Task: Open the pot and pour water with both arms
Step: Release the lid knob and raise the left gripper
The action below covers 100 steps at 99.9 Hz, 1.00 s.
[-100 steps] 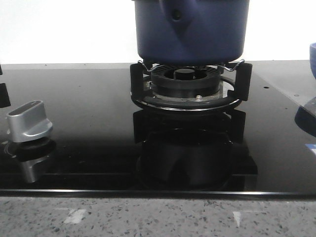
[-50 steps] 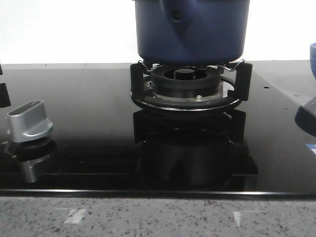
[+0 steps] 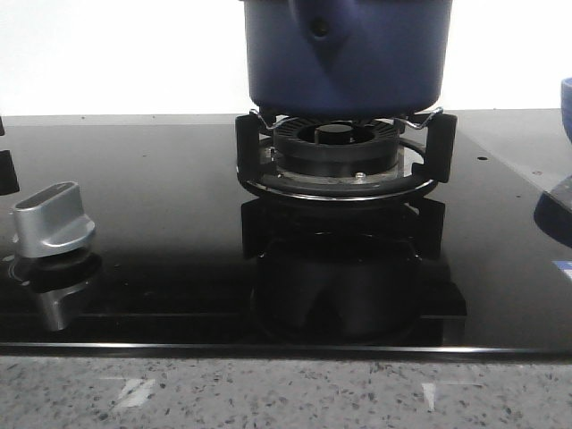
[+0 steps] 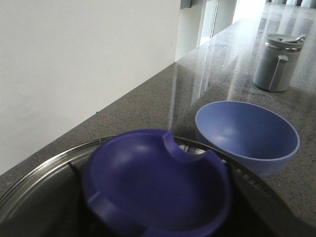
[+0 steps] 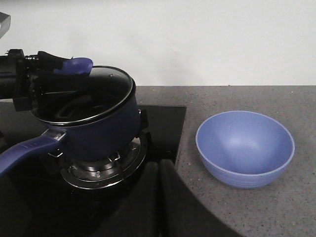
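- Step in hand, by judgement: opening. Glass lid [image 5: 106, 94] on the pot [image 3: 344, 54], steel rim seated all round; no pouring begun.
- Left gripper [image 5: 59, 66] at the upper left of the right wrist view, reaching in over the lid beside the blue lid knob [image 4: 153, 182]. That knob fills the lower middle of the left wrist view, close and slightly blurred. Cannot tell whether those jaws are clamped on it or merely around it.
- Right gripper [image 5: 158, 197] at the bottom centre of its own view, dark fingers pressed together along a seam, nothing between them, well apart from the pot.
- Next move probably calls for a firm pinch on the knob and a straight lift of the lid, then a hold on the long blue handle [image 5: 24, 148], lower left in the right wrist view, for tipping toward the blue bowl [image 5: 245, 148].
- Bowl at the right of the right wrist view, on the grey counter, upright, nothing seen inside, apart from the stove edge.
- Pot at top centre of the front view, resting on the burner [image 3: 338, 147]. Dark navy, straight matte sides, a pointed handle mount with a round hole facing the camera. Contents hidden beneath the lid's reflections.
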Each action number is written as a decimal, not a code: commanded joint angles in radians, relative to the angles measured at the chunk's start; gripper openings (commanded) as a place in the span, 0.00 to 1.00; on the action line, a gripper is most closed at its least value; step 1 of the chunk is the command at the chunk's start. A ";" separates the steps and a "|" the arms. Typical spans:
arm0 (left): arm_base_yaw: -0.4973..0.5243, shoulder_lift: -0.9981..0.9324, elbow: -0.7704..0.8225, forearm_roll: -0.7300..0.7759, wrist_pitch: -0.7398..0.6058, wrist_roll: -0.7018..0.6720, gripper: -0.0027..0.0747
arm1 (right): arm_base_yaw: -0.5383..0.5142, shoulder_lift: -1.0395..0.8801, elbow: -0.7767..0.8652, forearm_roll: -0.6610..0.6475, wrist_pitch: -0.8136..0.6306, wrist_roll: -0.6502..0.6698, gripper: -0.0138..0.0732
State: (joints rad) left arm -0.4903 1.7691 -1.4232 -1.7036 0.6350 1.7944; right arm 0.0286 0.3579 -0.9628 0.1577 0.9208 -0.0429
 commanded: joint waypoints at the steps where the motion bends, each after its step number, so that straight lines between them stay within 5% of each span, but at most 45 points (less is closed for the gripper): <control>1: -0.006 -0.055 -0.037 -0.064 0.029 0.006 0.36 | 0.001 0.011 -0.017 0.003 -0.075 -0.010 0.07; 75: -0.010 -0.053 -0.037 -0.066 0.075 0.006 0.37 | 0.001 0.011 -0.017 0.007 -0.075 -0.010 0.07; 100: -0.010 -0.053 -0.037 -0.095 0.028 0.006 0.73 | 0.001 0.011 -0.017 0.007 -0.075 -0.010 0.07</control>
State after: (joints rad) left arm -0.4940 1.7691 -1.4232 -1.7126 0.6501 1.7960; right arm 0.0286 0.3579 -0.9628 0.1595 0.9208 -0.0429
